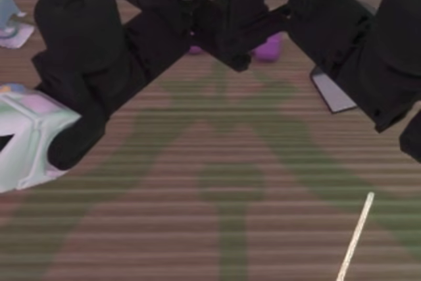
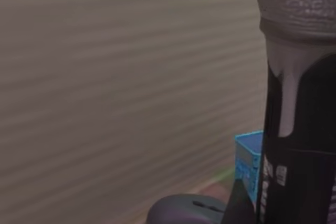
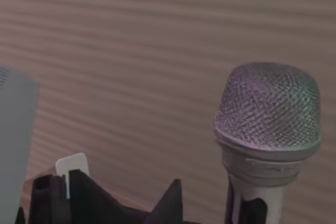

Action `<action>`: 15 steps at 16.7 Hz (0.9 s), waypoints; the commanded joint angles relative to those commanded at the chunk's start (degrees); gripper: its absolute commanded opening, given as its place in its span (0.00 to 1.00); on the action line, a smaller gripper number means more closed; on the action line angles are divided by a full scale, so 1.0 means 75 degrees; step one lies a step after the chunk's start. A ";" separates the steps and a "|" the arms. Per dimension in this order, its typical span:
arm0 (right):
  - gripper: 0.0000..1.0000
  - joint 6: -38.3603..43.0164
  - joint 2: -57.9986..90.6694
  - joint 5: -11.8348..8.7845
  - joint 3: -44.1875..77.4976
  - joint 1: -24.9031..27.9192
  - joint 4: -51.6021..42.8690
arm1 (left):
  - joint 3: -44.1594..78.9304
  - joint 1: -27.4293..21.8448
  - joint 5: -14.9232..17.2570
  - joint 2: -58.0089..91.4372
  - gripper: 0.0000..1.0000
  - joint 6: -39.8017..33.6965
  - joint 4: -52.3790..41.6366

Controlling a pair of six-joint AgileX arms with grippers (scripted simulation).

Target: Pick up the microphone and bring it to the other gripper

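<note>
Up at twelve o'clock on the table [image 1: 217,182], both arms crowd together above the wooden surface. My left arm reaches in from nine o'clock, and the left gripper [image 1: 227,27] sits dead centre at the far edge, a black mass over a purple dumbbell [image 1: 268,47] that peeks out just beneath it. My right arm comes in from two o'clock, and the right gripper [image 1: 289,14] is pressed right up against the left one, the two black shapes meeting so tightly from above that I cannot tell how wide either set of fingers stands.

The microphone [image 3: 266,129] shows clearly on the right wrist camera: silvery mesh head rounded and upright, pale collar below it, the black body dropping out of frame. On the left wrist camera the same microphone [image 2: 299,103] fills the near side, collar above, black handle running down very close to the lens. From above it is buried under the grippers at twelve o'clock and cannot be picked out. Which gripper actually clamps it, I cannot tell.

Elsewhere, a thin pale stick [image 1: 355,238] lies at five o'clock, well apart from the action. A flat grey card [image 1: 332,90] rests at two o'clock, partly under the right arm. A blue box [image 2: 249,163] sits on the wood beyond the microphone in the left wrist view.
</note>
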 joint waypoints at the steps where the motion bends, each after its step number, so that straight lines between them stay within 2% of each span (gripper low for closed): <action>1: 1.00 0.0002 0.0302 -0.0047 0.0249 -0.0052 0.0054 | 0.0000 0.0000 0.0000 0.0000 0.00 0.0000 0.0000; 6: 1.00 0.0006 0.1432 -0.0225 0.1181 -0.0248 0.0255 | 0.0000 0.0000 0.0000 0.0000 0.00 0.0000 0.0000; 11: 1.00 0.0006 0.1521 -0.0238 0.1255 -0.0264 0.0271 | 0.0000 0.0000 0.0000 0.0000 0.00 0.0000 0.0000; 15: 0.70 0.0006 0.1521 -0.0238 0.1255 -0.0264 0.0271 | 0.0000 0.0000 0.0000 0.0000 0.00 0.0000 0.0000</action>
